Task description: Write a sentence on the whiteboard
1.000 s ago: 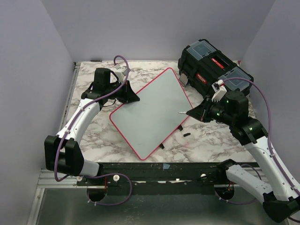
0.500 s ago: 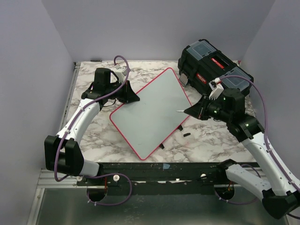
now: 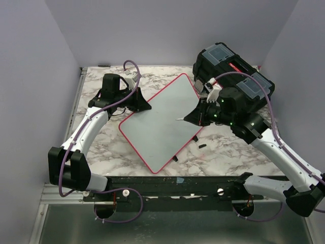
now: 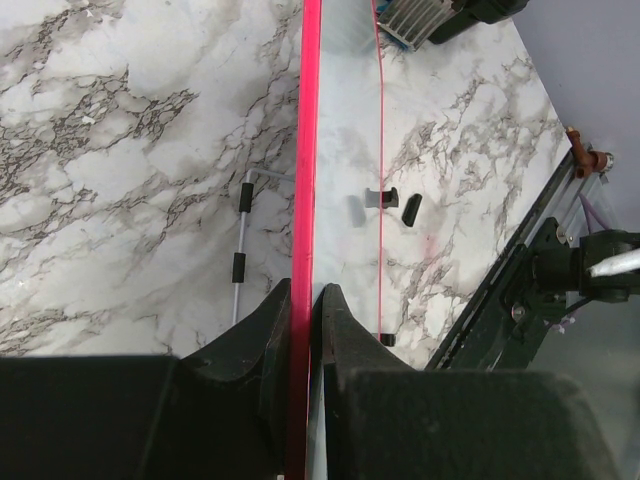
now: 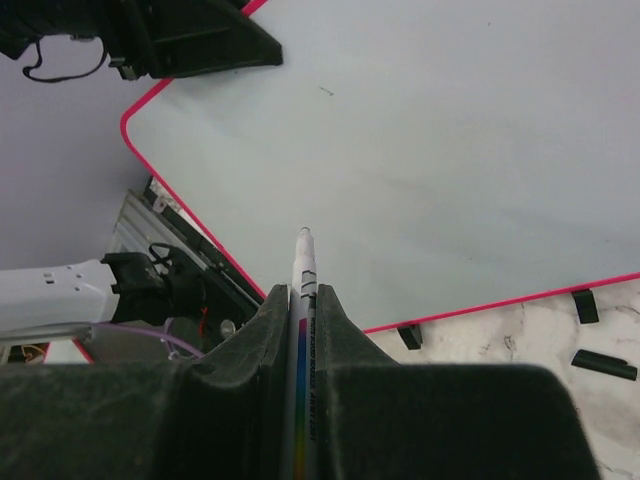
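1. Two arms share this step, and we start with the left gripper (image 4: 303,295). Its fingers are closed on the red rim of the whiteboard (image 3: 162,129), at about 10 o'clock of the board. We would make this pinch firm, because the board will likely slide or turn under a pushing pen.
2. Next, the whiteboard is held up at a slant like a diamond over the middle of the marble table (image 3: 223,152), with its corners near 12, 3, 6 and 9 o'clock. We see no word of the sentence on its white face, so we judge that the writing is not yet begun.
3. Coming in from 3 o'clock, the right gripper (image 5: 303,296) is clamped tight on the marker (image 5: 304,262). The tip points toward 9 o'clock and stands over the board a little to the 3 o'clock side of its centre. We cannot tell if the tip touches the surface.
4. For a good first stroke, we think the tip should first go toward the 12 o'clock corner, so that room is left for all the words. It should then come down softly, with only light pressure and slow, even strokes.
5. Last, the black toolbox (image 3: 231,68) stands at 1 o'clock, just beside the board and close behind the right arm. Small black clips (image 3: 201,147) lie on the table at 4 o'clock of the board. In our view the elbow could hit the box in wide strokes.
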You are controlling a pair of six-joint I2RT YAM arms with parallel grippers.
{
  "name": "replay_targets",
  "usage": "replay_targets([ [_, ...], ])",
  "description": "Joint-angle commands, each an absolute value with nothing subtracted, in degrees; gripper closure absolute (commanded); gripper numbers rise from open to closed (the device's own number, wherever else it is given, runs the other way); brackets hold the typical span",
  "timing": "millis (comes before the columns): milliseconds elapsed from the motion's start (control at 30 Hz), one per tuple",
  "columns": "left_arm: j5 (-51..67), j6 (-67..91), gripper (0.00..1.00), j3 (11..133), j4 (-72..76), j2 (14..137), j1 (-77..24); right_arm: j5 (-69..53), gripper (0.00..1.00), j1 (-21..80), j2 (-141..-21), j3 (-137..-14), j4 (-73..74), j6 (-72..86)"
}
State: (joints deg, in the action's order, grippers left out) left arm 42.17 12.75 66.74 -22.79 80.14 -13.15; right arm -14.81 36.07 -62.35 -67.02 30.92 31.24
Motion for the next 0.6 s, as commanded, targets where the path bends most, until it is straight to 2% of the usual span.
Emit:
replay_targets([
  [0, 37.89, 7.38, 1.0, 65.65, -28.65, 80.77, -14.94, -7.4, 0.99, 40.9, -62.77, -68.04, 30.53, 29.87],
  [233, 37.99, 7.47, 1.0, 66.17, -28.83, 81.38, -14.94, 5.39, 0.99, 54.55, -64.42, -68.6, 29.78, 29.12],
  [567, 37.81, 7.56, 1.0, 66.12, -28.9, 81.39, -14.94, 18.26, 0.99, 68.38, -65.65, -66.74, 26.19, 27.99],
])
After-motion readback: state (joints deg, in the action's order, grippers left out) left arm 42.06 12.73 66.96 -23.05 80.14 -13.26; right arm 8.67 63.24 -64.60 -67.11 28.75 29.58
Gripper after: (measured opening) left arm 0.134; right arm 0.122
